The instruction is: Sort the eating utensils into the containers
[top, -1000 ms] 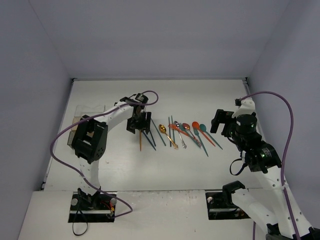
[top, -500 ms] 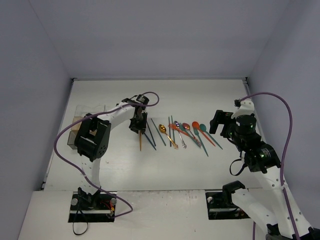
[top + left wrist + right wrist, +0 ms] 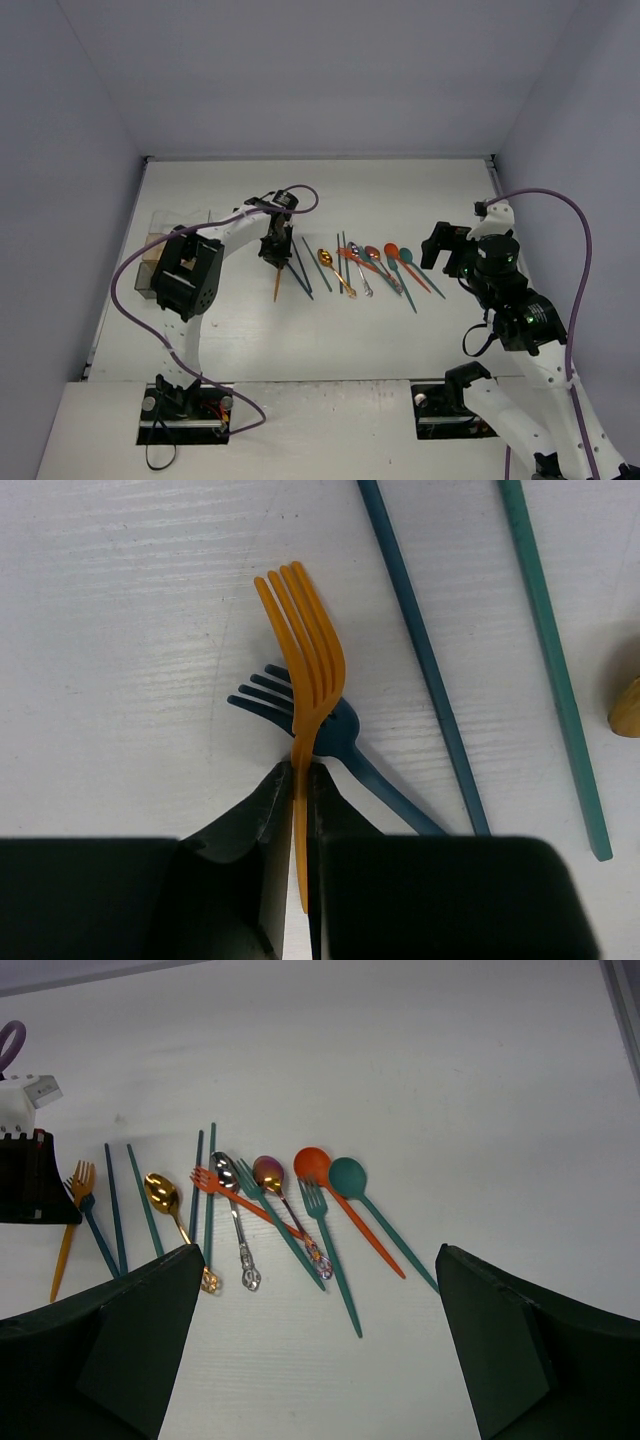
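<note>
1. Orange plastic marks the piece in hand: the orange fork [image 3: 300,670] has its handle pinched in the left gripper [image 3: 300,777], whose jaws are pressed together on it just behind the neck.
2. Its tines cross over the head of a dark teal fork [image 3: 338,738] lying flat on the white table [image 3: 120,630]. I cannot tell whether the orange fork is clear of the surface or touching it.
3. A dark blue chopstick [image 3: 420,660] and a teal chopstick [image 3: 555,670] lie just beside the grip, apart from it.
4. The right gripper [image 3: 441,248] hovers near the right end of the utensil row with its jaws wide apart and holding nothing. Below it lie an orange spoon [image 3: 312,1165], a teal spoon [image 3: 347,1175], a silver spoon [image 3: 232,1200] and a gold spoon [image 3: 160,1192].
5. The container [image 3: 147,262] sits by the table's left edge, partly hidden behind the left arm and well apart from the fork. Its contents cannot be made out.
6. The step looks like the pick-up of one fork. With nearly the whole row on the table, sorting seems barely begun.
7. The next move calls for a straight lift, so the tines come off the dark teal fork without dragging it. The arm then needs to carry the fork left to the container, line the handle up with a compartment, and release. A thin handle could swivel in so narrow a pinch.
</note>
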You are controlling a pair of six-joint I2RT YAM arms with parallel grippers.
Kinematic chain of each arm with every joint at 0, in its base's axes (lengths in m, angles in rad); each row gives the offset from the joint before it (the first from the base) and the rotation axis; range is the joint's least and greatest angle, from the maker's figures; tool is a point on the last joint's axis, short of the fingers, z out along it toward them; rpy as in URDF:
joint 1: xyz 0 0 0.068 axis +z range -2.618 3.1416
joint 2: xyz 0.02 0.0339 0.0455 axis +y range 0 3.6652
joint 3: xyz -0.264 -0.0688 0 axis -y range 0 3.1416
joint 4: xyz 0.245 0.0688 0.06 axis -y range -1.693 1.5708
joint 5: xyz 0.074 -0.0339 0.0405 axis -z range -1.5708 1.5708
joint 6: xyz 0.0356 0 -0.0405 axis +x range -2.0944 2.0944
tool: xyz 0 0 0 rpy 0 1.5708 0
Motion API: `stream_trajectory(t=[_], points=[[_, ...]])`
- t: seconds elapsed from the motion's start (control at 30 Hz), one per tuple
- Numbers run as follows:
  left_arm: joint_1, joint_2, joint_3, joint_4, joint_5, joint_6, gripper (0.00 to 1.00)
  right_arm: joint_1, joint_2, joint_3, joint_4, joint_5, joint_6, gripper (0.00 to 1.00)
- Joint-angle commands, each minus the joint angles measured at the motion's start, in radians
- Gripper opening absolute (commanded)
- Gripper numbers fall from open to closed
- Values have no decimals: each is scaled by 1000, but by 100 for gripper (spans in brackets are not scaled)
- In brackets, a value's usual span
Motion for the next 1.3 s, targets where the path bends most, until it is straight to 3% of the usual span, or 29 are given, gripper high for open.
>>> stream_trajectory(t=[0.0,0.4,0.67,0.8,1.03,1.27], points=[[-8,-71,25,18,3,-36,0,5,-2,2,60,-6,11,100],[28,-380,-7,17,-121,-236,0,4,-24,17,57,-34,-2,100],[256,-745,-287,27,-194,-568,0,6,-36,33,51,-60,-16,100],[369,-872,-391,19,-232,-638,0,9,-45,39,45,-70,-15,100],[604,-876,-470,10,-100,-729,0,26,-51,47,40,-67,-13,100],[718,-770,-464,21,25,-774,0,35,-64,40,38,-60,-10,100]])
